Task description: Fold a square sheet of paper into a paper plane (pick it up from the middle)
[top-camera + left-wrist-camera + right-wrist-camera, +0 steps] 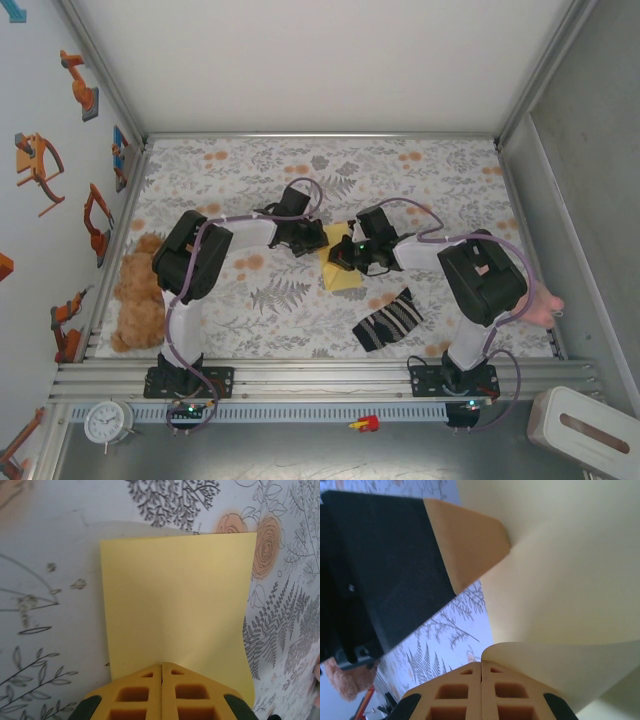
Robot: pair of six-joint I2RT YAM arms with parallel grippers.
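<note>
**Item:** square sheet of paper [175,605], thin, plain pale yellow, single ply

**Location:** middle of the floral table [430,180], between the two grippers. It lay near the striped sock [389,320], on the sock's far side. A teddy bear [137,295] lay well apart at the left edge.

**Condition:** no crease visible in the wrist views. One part was flat and cast a shadow on the cloth, which suggested it was raised off the surface. Another part bowed into a loose curl.

**Handling (judged):**
- Very light and limp, with no stiffness of its own, so it would sag or roll wherever unsupported.
- Smooth enough to slide on the cloth.
- Easily creased or torn by a hard tug.
- Two opposed pinches pulling apart risked a rip; pushed together, a buckle.
- Best taken at an edge, near its midpoint, with a shallow bite, so the sheet hung evenly on either side.

**Left gripper** [161,669]: yellow fingers pressed together with no gap, the sheet's near edge caught at their seam about midway along. The arm reached in from the left, forearm angled toward the table's middle, wrist low.

**Right gripper** [481,666]: fingers likewise clenched, the paper curling up from their tips. It appeared to pinch the sheet, though the depth of the bite was hidden. The arm was bent at the elbow and reached inward from the right, wrist low. It closely faced the left gripper, whose orange fingertip [465,545] touched the paper opposite
</note>
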